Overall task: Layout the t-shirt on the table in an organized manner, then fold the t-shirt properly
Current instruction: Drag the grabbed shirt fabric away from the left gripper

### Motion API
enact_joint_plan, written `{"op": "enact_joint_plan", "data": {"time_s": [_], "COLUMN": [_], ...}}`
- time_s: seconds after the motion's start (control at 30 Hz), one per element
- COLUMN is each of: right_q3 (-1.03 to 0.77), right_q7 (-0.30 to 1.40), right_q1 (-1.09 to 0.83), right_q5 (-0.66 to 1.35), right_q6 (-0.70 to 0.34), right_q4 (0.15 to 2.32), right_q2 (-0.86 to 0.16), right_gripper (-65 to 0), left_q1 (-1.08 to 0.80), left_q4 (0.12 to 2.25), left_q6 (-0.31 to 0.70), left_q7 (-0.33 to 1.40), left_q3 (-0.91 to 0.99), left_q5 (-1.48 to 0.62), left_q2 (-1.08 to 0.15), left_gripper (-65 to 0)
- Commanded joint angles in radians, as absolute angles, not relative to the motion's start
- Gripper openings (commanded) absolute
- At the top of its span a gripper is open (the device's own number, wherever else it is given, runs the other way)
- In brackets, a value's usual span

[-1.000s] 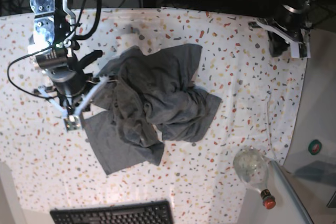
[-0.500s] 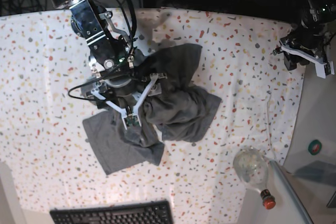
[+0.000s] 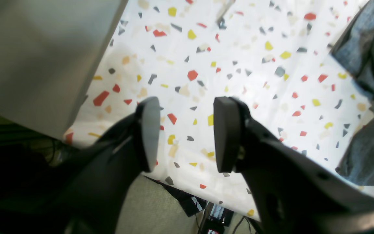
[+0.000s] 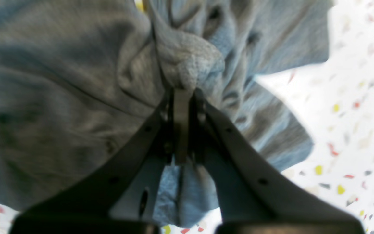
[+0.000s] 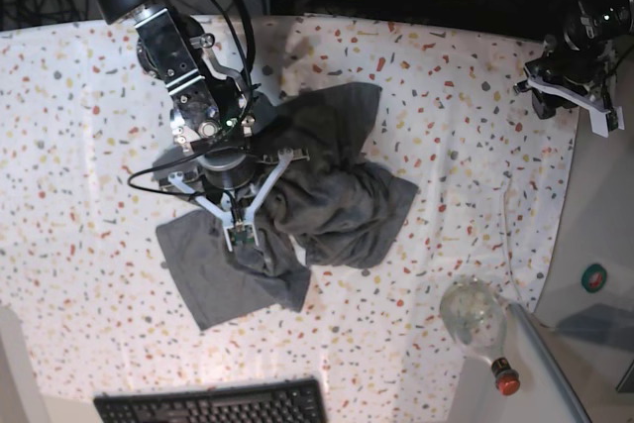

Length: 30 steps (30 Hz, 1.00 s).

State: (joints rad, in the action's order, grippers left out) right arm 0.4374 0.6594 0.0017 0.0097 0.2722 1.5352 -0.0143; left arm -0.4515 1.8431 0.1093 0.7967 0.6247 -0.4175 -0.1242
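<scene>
The t-shirt [image 5: 297,185] lies crumpled in a heap near the centre of the table [image 5: 79,126], on the speckled white cloth, with one flat grey panel spread toward the near-left.

Right pincer [image 4: 182,94]: jaws together, clamped on a bunched ridge of the dark-grey t-shirt fabric; in the right wrist view the cloth gathers into a knot right at the fingertips. In the base view this pincer [image 5: 241,235] sits over the left part of the heap.

Left pincer [image 3: 187,133]: jaws apart, nothing between them, above the table's speckled cloth near its edge, well apart from the t-shirt. A plain grey side surface [image 3: 41,55] is beside it.

Also present: a clear bottle with red cap [image 5: 480,324] and a black keyboard [image 5: 213,405] at the near edge.
</scene>
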Motion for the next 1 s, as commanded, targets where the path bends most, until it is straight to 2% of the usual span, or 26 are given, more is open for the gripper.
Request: {"op": "enact_joint_plan", "data": {"time_s": [0.0,0.13,0.27,0.5,0.6,0.67,0.8,0.87,0.9,0.97], "right_q3": [0.41,0.243,0.022,-0.386,-0.464,-0.504,-0.648,-0.731,-0.773,-0.837], "right_q7": [0.634,0.634,0.636,0.628,0.628,0.628,0.634,0.636,0.636,0.641], "right_q1": [0.004,-0.058,-0.07,-0.053,-0.013,0.008,0.008,-0.012,-0.028,-0.068], "right_q5": [0.001,-0.004,0.001,0.002,0.002,0.002,0.002,0.002,0.007,0.059], "right_q6": [0.277,0.275,0.274,0.272,0.269,0.203,0.002,-0.101,-0.151,-0.271], "right_q4": [1.598,1.758,1.773,1.655,1.518,1.463,1.544,1.636,1.69,1.778], "right_q2": [-0.008,-0.008,-0.045,-0.082,-0.085,-0.09,-0.068,-0.002,0.041,0.133], "right_gripper": [-65.0,-65.0,-65.0,-65.0,-65.0,-65.0,-27.3,-11.6,-6.9,-6.5], "left_q1": [-0.449,-0.441,-0.441,-0.44,-0.432,-0.43,-0.435,-0.437,-0.437,-0.44], "left_q4": [1.847,1.816,1.813,1.796,1.782,1.779,1.785,1.781,1.779,1.779], "left_q6": [0.113,0.113,0.113,0.113,0.114,0.114,0.114,0.114,0.114,0.114], "left_q7": [0.774,0.773,0.773,0.773,0.773,0.773,0.773,0.771,0.768,0.723], "left_q3": [0.628,0.628,0.628,0.628,0.628,0.627,0.57,0.532,0.521,0.513], "left_q5": [-0.42,-0.42,-0.418,-0.418,-0.418,-0.418,-0.417,-0.417,-0.417,-0.417], "left_q2": [-0.136,-0.137,-0.14,-0.145,-0.145,-0.145,-0.17,-0.188,-0.191,-0.188], "left_gripper": [-39.2,-39.3,-39.3,-39.3,-39.3,-39.3,-39.5,-39.5,-39.5,-39.5]}}
